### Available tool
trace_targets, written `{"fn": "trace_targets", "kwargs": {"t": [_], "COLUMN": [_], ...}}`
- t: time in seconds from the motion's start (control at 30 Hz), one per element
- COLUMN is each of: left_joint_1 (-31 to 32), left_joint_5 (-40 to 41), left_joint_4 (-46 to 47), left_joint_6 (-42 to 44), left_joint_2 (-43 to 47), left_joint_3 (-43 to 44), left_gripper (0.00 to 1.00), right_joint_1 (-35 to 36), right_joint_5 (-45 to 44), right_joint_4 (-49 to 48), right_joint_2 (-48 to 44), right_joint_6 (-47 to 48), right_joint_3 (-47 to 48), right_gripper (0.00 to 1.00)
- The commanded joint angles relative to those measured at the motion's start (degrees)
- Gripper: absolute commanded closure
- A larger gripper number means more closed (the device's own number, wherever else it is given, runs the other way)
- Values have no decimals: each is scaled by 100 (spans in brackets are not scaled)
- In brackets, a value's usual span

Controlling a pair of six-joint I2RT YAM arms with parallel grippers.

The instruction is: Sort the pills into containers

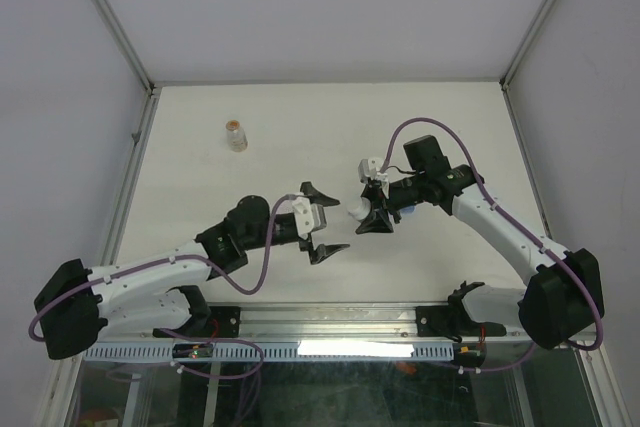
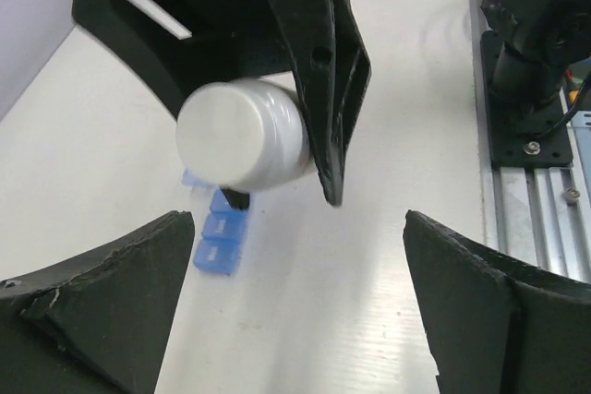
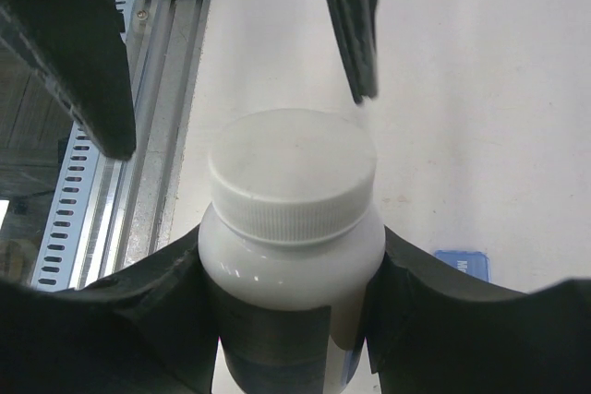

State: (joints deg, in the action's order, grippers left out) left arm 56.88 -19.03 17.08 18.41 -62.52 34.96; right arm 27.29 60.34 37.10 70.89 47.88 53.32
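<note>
Pill organiser (image 2: 220, 242) flat on white table (image 1: 300, 127), partly hidden behind white bottle (image 2: 242, 133) clamped in right jaws. Left jaws wide apart, facing it. Small tan-filled bottle (image 1: 236, 135) far left; white walls.

One white bottle (image 3: 291, 219), one clear bottle (image 1: 236, 135), one organiser (image 2: 219, 239).

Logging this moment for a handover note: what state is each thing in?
white bottle: cap on, gripped.
right end effector: shut on the white bottle.
left end effector: open, empty.
organiser: flat on the table; lids unclear.
small bottle: upright on the table, far left.
</note>
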Motion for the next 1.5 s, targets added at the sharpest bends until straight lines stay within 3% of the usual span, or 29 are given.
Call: {"fn": "trace_targets", "kwargs": {"t": [0.0, 0.13, 0.3, 0.5, 0.83, 1.13, 1.47], "left_joint_1": [-37, -41, -54, -35, 722, 859, 859], "left_joint_5": [677, 1705, 1822, 2201, 3788, 3664, 3257], "left_joint_4": [1413, 1859, 2011, 628, -1443, -1671, -1679], "left_joint_6": [-1423, -2980, -4197, -5413, -4842, -4578, -4499], "left_joint_2": [808, 1320, 1419, 1072, 126, -468, -604], "left_joint_3": [-872, -1478, -1601, -499, 1178, 1786, 1833], "left_gripper": [1, 1, 1, 15, 22, 25, 54], "right_joint_1": [-22, -11, -16, -17, -19, -14, -15], "right_joint_5": [163, 146, 141, 119, 110, 110, 118], "right_joint_4": [-246, -240, -239, -242, -250, -250, -252], "right_joint_2": [-53, -28, 6, 24, 9, 9, 4], "right_joint_6": [-25, -32, -33, -32, -37, -40, -41], "right_joint_3": [252, 251, 250, 249, 252, 253, 254], "right_gripper": [100, 100, 100, 100, 100, 100, 100]}}
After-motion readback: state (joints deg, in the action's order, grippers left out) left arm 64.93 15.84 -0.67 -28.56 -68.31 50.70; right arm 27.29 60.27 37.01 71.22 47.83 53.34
